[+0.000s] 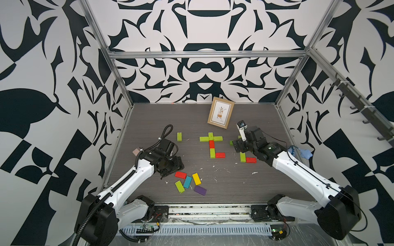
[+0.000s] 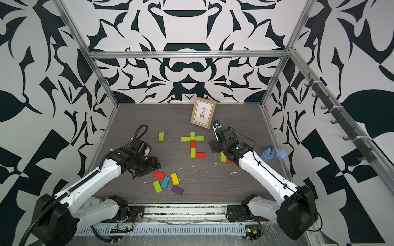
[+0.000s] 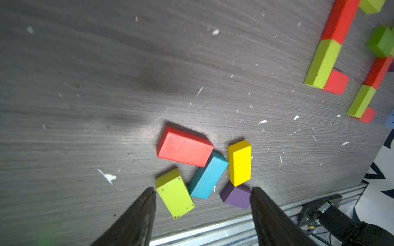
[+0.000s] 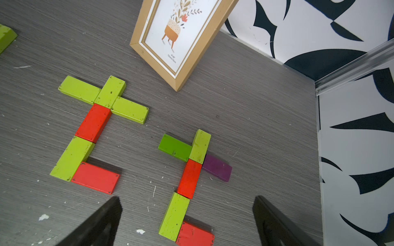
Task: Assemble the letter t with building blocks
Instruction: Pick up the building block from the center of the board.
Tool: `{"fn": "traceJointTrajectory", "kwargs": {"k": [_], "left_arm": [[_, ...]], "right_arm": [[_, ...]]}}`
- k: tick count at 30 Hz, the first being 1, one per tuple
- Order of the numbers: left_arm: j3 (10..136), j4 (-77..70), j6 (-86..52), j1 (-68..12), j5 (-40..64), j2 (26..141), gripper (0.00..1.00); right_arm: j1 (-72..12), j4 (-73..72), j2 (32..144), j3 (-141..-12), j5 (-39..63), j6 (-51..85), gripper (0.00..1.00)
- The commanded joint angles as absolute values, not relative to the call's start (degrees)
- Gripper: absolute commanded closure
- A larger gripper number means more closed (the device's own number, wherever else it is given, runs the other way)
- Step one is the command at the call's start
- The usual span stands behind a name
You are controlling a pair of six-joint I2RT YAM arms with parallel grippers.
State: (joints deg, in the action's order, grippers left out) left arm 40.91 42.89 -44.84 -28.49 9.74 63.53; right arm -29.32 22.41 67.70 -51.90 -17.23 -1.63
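Loose building blocks lie near the front: red (image 3: 184, 147), blue (image 3: 207, 176), yellow (image 3: 239, 164), lime (image 3: 174, 193) and purple (image 3: 236, 197). My left gripper (image 3: 202, 191) hangs open just above them, one fingertip beside the lime block and the other beside the purple one, gripping nothing. A lime-and-red t shape (image 1: 211, 147) lies mid-table. A second t-like shape (image 4: 189, 176), with a purple block (image 4: 217, 168) on one side, lies under my right gripper (image 4: 187, 199), which is open and empty. A lone lime block (image 1: 179, 136) lies farther left.
A wooden picture frame (image 1: 220, 112) leans at the back, close behind the two shapes. A blue object (image 1: 302, 153) sits by the right wall. An aluminium rail (image 1: 209, 209) runs along the front edge. White specks litter the grey tabletop (image 1: 149, 119).
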Motion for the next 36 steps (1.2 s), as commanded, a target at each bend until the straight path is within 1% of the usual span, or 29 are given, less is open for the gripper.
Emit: {"fn": "traceJointTrajectory", "kwargs": {"k": [1, 5, 10, 21, 27, 32, 36], "left_arm": [[38.63, 41.67, -50.52, -29.57, 12.29, 62.14, 0.27], [35.69, 37.65, -52.5, -30.15, 14.23, 62.72, 0.27], [34.27, 33.66, -52.92, -30.14, 15.44, 66.24, 0.27], [34.36, 29.61, -52.54, -30.14, 13.81, 74.42, 0.32], [33.96, 28.03, -52.53, -30.15, 13.61, 76.74, 0.33], [35.03, 27.36, -51.92, -30.12, 12.49, 78.61, 0.36], [37.4, 28.34, -50.18, -30.15, 11.52, 81.32, 0.41]], "right_arm": [[-29.26, 20.87, 67.16, -52.29, -18.09, -0.78, 0.01], [-29.26, 21.0, 67.63, -52.56, -18.1, -0.79, 0.01], [-29.27, 21.18, 67.41, -52.56, -18.28, -0.79, 0.01], [-29.25, 21.36, 67.02, -52.48, -18.47, -0.79, 0.01], [-29.2, 21.27, 67.22, -52.55, -18.51, -0.79, 0.01], [-29.21, 21.15, 67.13, -52.56, -18.7, -0.79, 0.01], [-29.2, 21.22, 66.88, -52.49, -18.81, -0.77, 0.01]]}}
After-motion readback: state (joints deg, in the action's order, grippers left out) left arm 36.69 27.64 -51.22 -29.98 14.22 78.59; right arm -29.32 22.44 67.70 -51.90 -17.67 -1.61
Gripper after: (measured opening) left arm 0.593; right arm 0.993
